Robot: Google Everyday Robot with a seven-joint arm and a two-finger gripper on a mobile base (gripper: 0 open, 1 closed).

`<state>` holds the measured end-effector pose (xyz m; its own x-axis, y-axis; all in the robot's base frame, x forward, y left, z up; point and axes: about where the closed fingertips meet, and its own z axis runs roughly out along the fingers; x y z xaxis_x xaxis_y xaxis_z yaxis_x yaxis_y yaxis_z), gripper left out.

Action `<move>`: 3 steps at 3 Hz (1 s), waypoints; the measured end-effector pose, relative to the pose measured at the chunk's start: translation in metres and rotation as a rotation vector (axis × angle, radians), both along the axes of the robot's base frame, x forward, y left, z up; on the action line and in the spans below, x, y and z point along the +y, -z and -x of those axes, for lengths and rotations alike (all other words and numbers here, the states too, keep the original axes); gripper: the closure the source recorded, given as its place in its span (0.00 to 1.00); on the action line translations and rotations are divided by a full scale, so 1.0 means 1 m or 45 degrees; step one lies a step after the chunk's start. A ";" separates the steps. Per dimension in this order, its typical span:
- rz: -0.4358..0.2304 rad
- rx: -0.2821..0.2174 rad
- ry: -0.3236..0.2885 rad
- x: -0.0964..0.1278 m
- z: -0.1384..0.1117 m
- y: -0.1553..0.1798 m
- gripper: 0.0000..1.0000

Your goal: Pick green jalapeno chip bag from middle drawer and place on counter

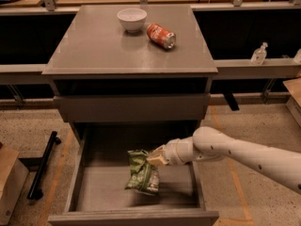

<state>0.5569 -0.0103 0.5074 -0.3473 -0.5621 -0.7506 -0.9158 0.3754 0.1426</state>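
The green jalapeno chip bag point(142, 173) hangs crinkled from my gripper point(154, 157), which is shut on its top edge. The bag is lifted off the floor of the open middle drawer point(103, 192) and dangles over its centre. My white arm point(235, 152) reaches in from the right over the drawer's right wall. The grey counter point(89, 41) lies above and behind the drawer, beyond the flat upper drawer panel point(131, 108).
A white bowl point(131, 19) and a red soda can point(161, 35) on its side sit at the counter's back. A clear bottle point(259, 54) stands on a ledge at right. A black bar point(43, 171) and a cardboard box point(9, 182) lie on the floor left.
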 end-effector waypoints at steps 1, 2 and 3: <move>-0.180 -0.105 -0.120 0.002 0.005 -0.077 1.00; -0.268 -0.253 -0.240 -0.014 0.003 -0.166 1.00; -0.242 -0.409 -0.370 -0.043 -0.015 -0.291 1.00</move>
